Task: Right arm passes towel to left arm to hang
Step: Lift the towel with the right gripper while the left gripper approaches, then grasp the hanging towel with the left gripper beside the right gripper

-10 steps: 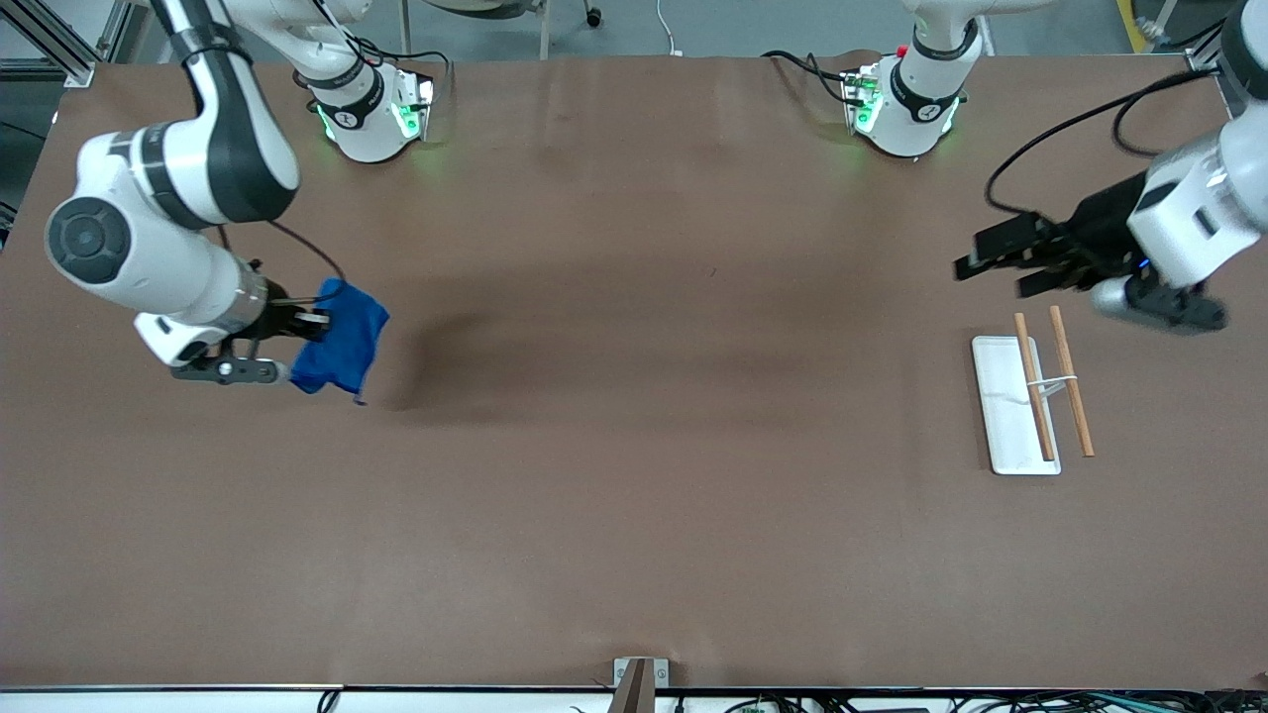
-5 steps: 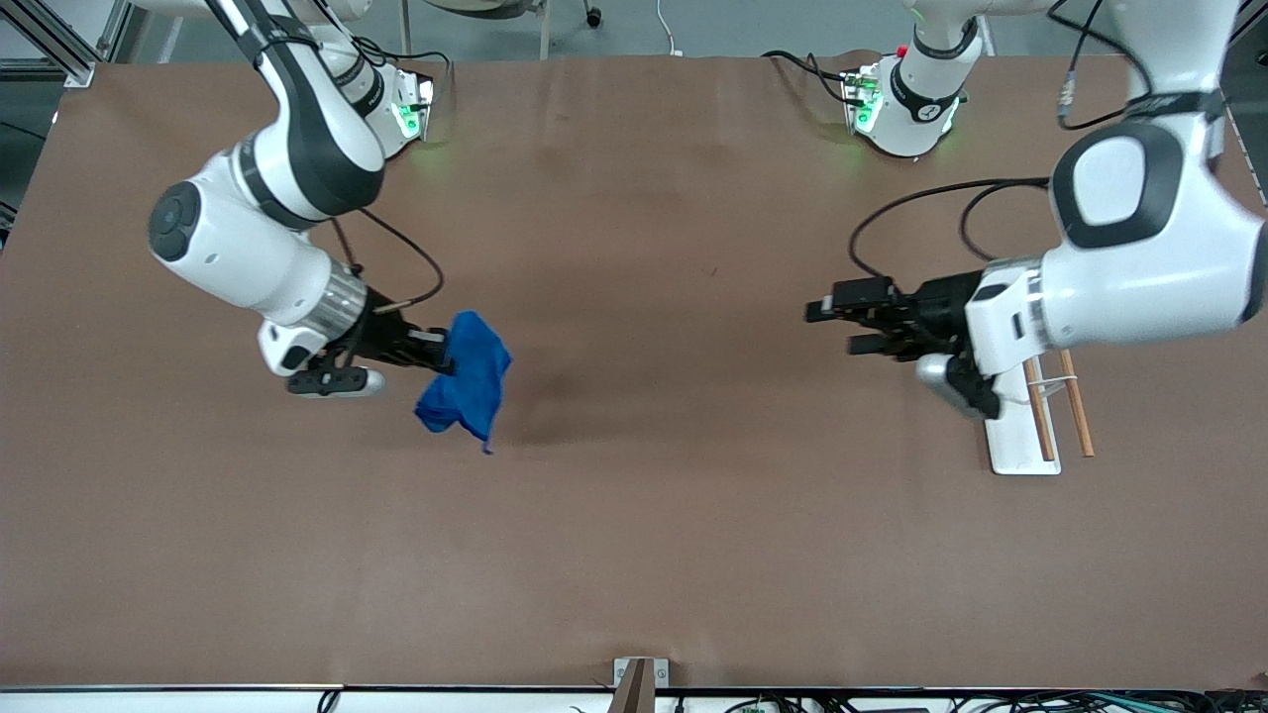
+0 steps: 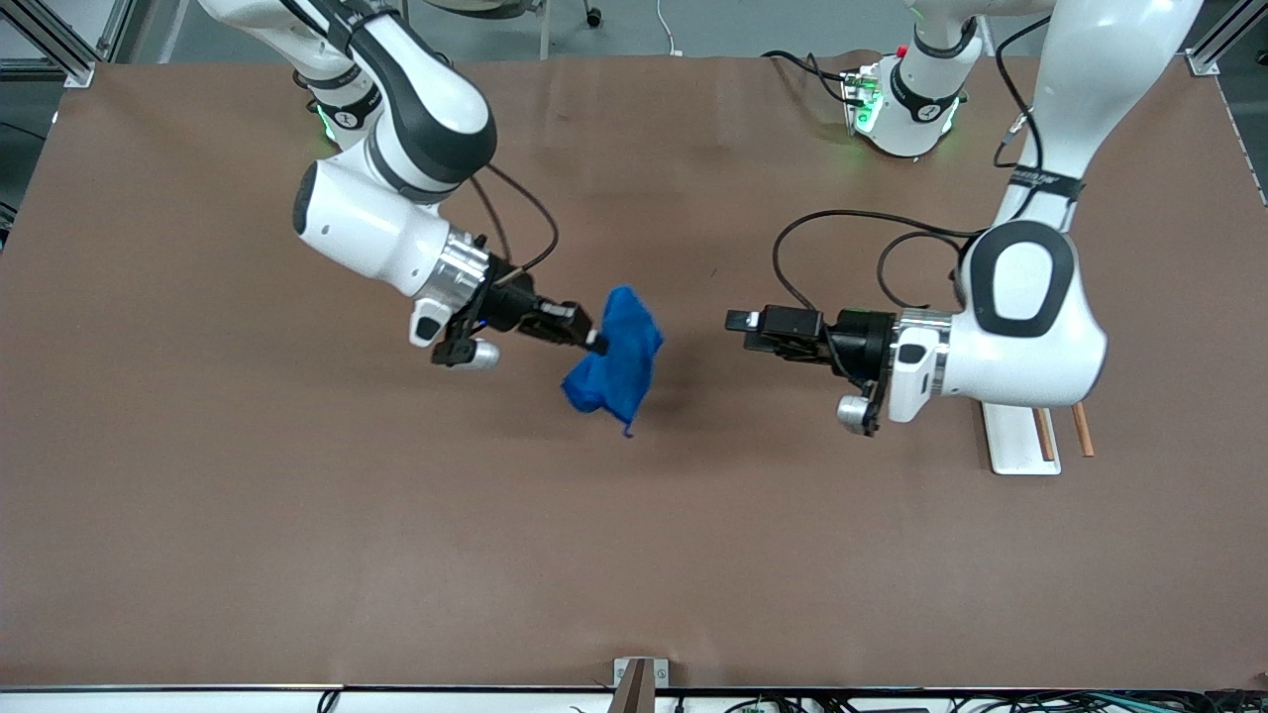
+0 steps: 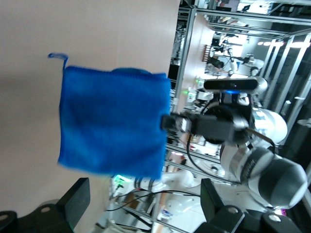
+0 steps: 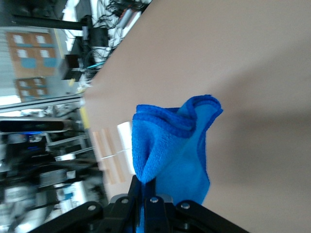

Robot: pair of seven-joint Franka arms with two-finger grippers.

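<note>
The blue towel [image 3: 614,364] hangs from my right gripper [image 3: 594,342], which is shut on its upper edge, over the middle of the table. In the right wrist view the fingers [image 5: 148,191] pinch a fold of the towel [image 5: 175,145]. My left gripper [image 3: 738,332] is open and empty, level with the towel and pointing at it, a short gap away. In the left wrist view the towel [image 4: 112,126] hangs flat in front of my left gripper [image 4: 144,191], a thread tail at one corner, with my right gripper [image 4: 167,121] at its edge.
A white base [image 3: 1010,441] with two wooden rods [image 3: 1082,431] lies near the left arm's end of the table, partly hidden by the left arm. It also shows in the right wrist view [image 5: 121,141]. The brown table [image 3: 634,555] has a bracket at its near edge [image 3: 634,678].
My right arm has carried the towel from its end of the table to the middle. My left arm has swung from over the rods toward the towel.
</note>
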